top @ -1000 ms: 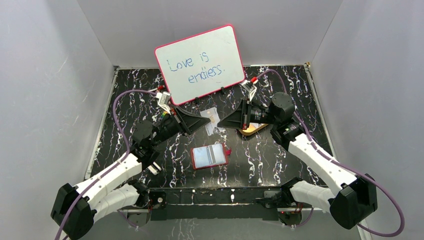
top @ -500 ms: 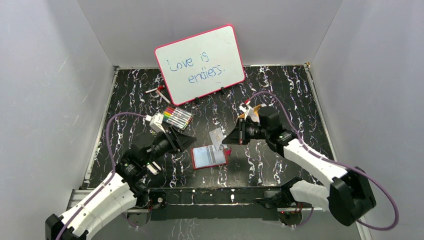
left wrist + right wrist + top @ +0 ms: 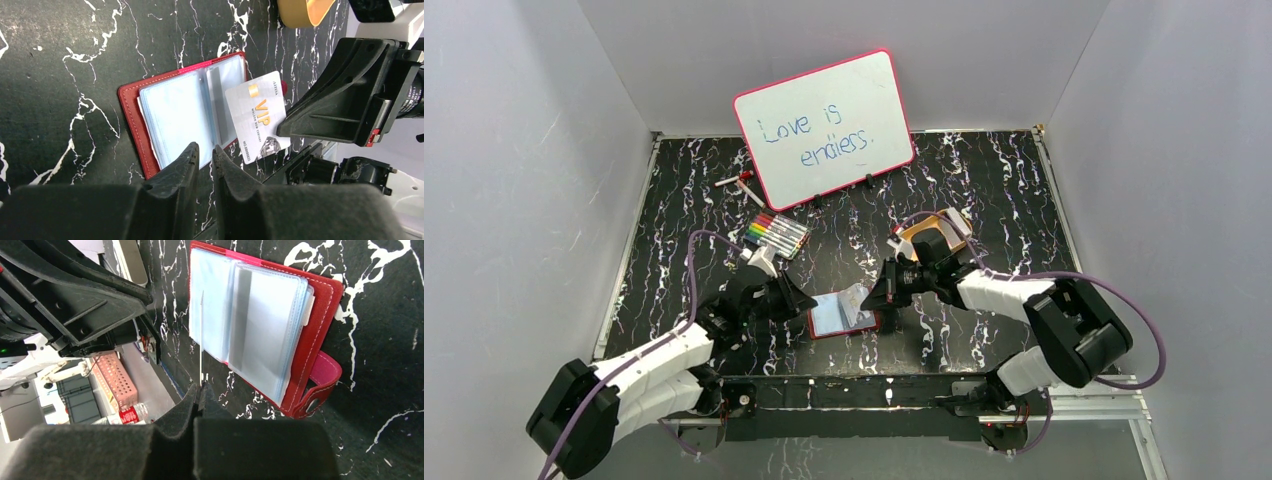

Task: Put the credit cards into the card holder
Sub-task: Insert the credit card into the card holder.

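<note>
**VIP card held on edge over the open wallet**

The right gripper (image 3: 199, 390) has its fingers pressed together on a white credit card (image 3: 257, 117). From its own wrist camera the card is only a thin white line. The left wrist camera shows the face: a gold square, "VIP" in gold, and small print too fine to read.

The card hangs over the right-hand side of the card holder (image 3: 842, 313). The holder lies open, sleeves up, on the table between the two arms. I cannot tell whether the card touches a sleeve. It also hides most of the pink snap tab (image 3: 320, 385) from the left.

The left gripper (image 3: 204, 152) sits at the holder's left edge, fingers a slit apart with nothing between them.

Behind, the whiteboard (image 3: 824, 128) reads "Love is endless." The orange tray (image 3: 929, 240) is partly behind the right arm.
</note>
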Controlling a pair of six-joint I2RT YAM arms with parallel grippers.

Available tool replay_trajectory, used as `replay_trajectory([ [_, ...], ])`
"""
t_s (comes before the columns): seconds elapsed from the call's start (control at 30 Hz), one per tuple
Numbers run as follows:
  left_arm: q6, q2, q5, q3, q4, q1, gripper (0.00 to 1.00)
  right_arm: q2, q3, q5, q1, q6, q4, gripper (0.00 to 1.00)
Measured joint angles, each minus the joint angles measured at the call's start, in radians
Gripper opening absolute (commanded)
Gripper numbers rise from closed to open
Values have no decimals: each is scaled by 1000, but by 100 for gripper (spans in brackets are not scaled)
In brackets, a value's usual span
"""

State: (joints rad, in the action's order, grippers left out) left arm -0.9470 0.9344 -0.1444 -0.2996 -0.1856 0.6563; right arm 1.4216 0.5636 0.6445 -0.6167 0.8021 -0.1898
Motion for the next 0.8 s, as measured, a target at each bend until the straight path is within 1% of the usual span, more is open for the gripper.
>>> replay_trajectory([
  [0.23,0,83,14,45,-75,0,11,74,0,-17,-14,16,-46,0],
  [0.4,0,143,14,51,-100,0,10,117,1,-23,-20,25,-74,0],
  [0.8,5,153,18,66,-121,0,10,174,5,-29,-40,40,-126,0],
])
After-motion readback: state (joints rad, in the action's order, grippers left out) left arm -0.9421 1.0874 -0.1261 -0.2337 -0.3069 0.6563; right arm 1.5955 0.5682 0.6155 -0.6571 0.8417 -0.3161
